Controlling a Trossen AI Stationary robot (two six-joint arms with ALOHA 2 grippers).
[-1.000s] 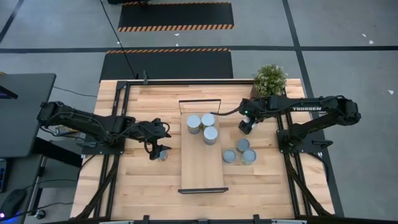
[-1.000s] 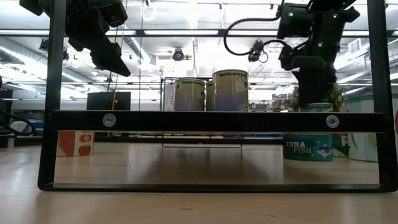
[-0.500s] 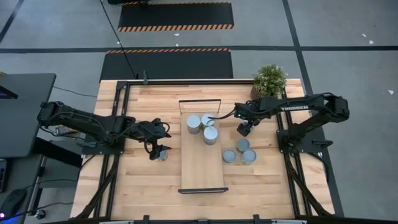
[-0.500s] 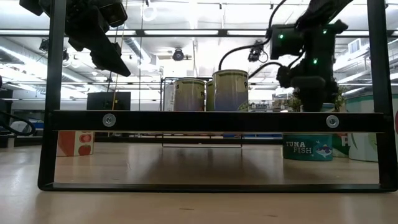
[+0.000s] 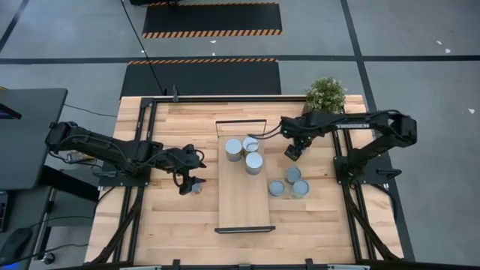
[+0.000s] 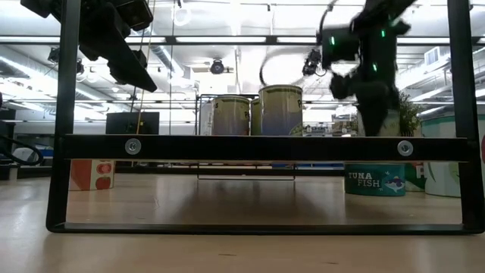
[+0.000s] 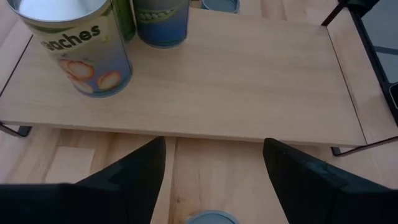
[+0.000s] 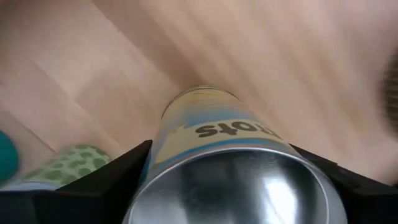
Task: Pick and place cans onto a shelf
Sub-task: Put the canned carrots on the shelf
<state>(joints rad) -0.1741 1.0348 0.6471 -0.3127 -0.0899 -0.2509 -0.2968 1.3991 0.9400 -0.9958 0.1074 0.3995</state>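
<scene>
The shelf (image 5: 244,202) lies in the middle of the table, and three tall cans (image 5: 254,163) stand on its far half. Just right of it my right gripper (image 5: 292,152) points down, shut on a tall can (image 8: 217,134) with a yellow and blue label. Three low cans (image 5: 292,175) rest on the table nearer than it. Left of the shelf my left gripper (image 7: 211,186) hangs open above a small can (image 5: 196,187), whose lid (image 7: 205,218) shows between the fingers, apart from them. My right gripper pinches the tall can's upper side wall (image 8: 163,163) between its two fingers, one on each side just below the silvery lid. The fingers come from above, pointing down along the can. The can stays upright; whether its base is off the table I cannot tell.
A potted plant (image 5: 325,94) stands at the far right corner, behind my right arm. A tuna can (image 6: 375,180) and a green patterned can (image 8: 74,163) sit close to the held can. Black frames (image 6: 265,147) close the shelf's ends. Bare wood lies along the near edge.
My right gripper has sunk slightly, its wrist tipping as it went.
</scene>
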